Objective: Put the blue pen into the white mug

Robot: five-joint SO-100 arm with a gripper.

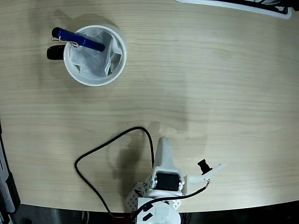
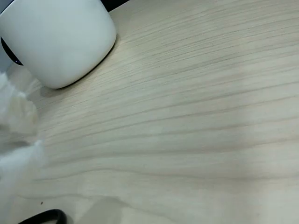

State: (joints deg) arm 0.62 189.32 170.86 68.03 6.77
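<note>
Blue pen (image 1: 78, 39) in white mug (image 1: 119, 65), well apart from tool (image 1: 163, 149)

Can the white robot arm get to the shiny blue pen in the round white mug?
Probably yes. The blue pen lies across the white mug's rim, sticking out on top. Only bare wooden table lies between it and the folded arm. Whether it stretches that far is unclear.

Bright, even light; soft shadows.

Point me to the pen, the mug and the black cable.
pen (image 1: 79, 39), fixed view, mid-barrel over the rim.
mug (image 1: 119, 65), fixed view, right rim; also (image 2: 60, 42), wrist view, outer wall.
cable (image 1: 100, 148), fixed view, the loop on the table.
</note>
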